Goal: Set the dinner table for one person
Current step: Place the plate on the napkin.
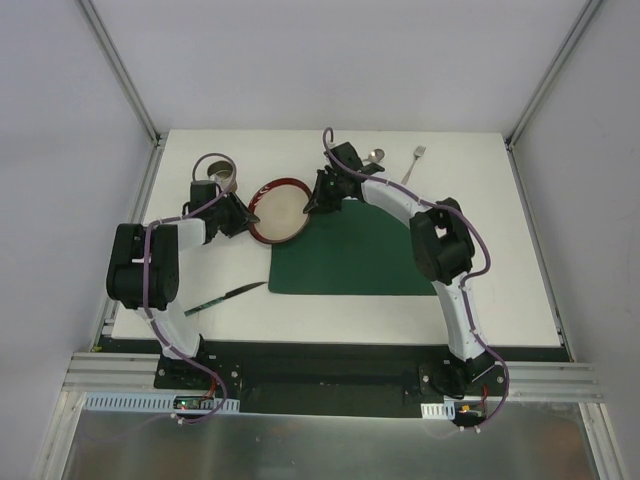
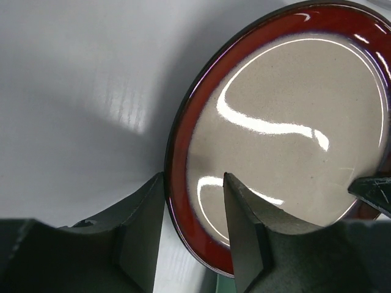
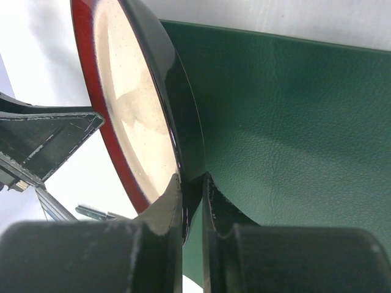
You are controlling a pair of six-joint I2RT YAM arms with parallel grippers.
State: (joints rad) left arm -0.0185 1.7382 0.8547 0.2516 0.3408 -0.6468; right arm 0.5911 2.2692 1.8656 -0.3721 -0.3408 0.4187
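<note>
A red-rimmed plate (image 1: 280,212) with a beige centre sits at the left far corner of the dark green placemat (image 1: 350,255) on the white dinner table (image 1: 490,290). My right gripper (image 1: 312,205) is shut on the plate's right rim (image 3: 128,110) and holds that side tilted up over the placemat (image 3: 287,122); the right gripper (image 3: 192,180) pinches the dark underside. My left gripper (image 1: 247,213) is open, and in the left wrist view the left gripper (image 2: 193,177) straddles the left rim of the plate (image 2: 287,122) with a gap.
A knife (image 1: 225,297) lies on the table near the left front. A metal cup (image 1: 218,170) stands behind the left gripper. A spoon (image 1: 375,157) and a fork (image 1: 415,163) lie at the far edge.
</note>
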